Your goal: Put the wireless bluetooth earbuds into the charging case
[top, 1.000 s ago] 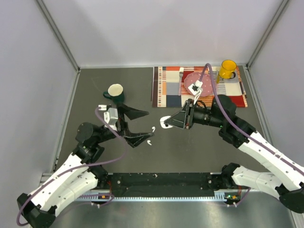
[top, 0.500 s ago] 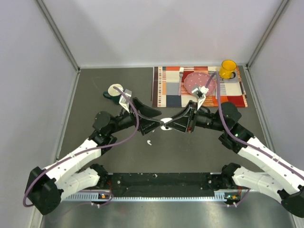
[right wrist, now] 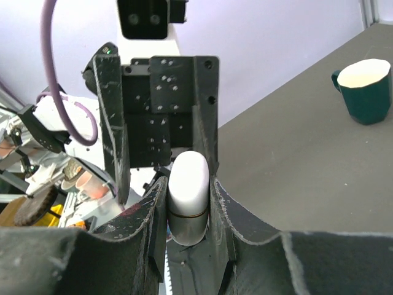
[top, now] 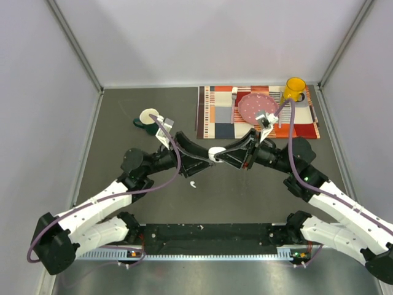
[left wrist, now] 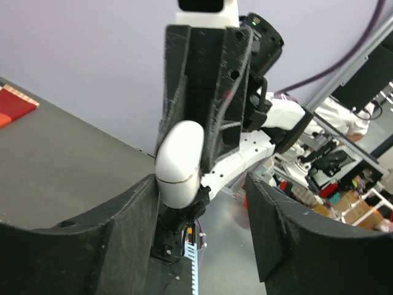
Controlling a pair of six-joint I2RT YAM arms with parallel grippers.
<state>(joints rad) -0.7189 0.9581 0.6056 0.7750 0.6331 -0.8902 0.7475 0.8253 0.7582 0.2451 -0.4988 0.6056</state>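
The charging case [top: 215,152], a closed white capsule with a thin seam, hangs above the table's middle. My right gripper [top: 223,153] is shut on it; in the right wrist view the charging case [right wrist: 187,195] sits tight between both fingers. My left gripper [top: 209,157] meets it from the left. In the left wrist view the charging case [left wrist: 179,163] rests against one finger [left wrist: 132,212], while the other finger [left wrist: 276,215] stands well apart. One tiny white earbud [top: 192,184] lies on the table just below the left arm.
A green mug [top: 148,118] with a white inside stands at the back left. A patterned mat [top: 215,117] at the back right carries a pink plate [top: 253,106] and a yellow mug [top: 295,89]. Grey walls enclose the table.
My left arm moved sideways to the case and its jaws narrowed around it. The right gripper held the case almost in place. One of two earbuds went out of sight.
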